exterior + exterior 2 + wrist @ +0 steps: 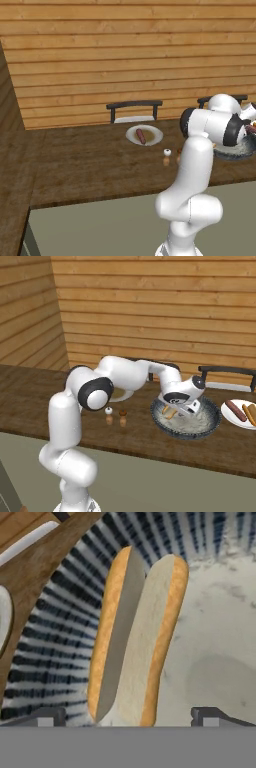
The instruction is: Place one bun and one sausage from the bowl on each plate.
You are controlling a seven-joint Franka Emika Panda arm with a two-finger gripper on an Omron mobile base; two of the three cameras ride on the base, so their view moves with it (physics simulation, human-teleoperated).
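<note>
Slippage is the risk: the gripper [128, 716] hangs wide open straddling the split bun [135, 637] against the bowl [55, 642] wall, and closing off-centre could squeeze it loose.

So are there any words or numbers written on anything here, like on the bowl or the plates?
None. No words, numbers or signs can be read anywhere: not on the bowl, the bun, the plates, the two little shakers or the wooden wall.
</note>
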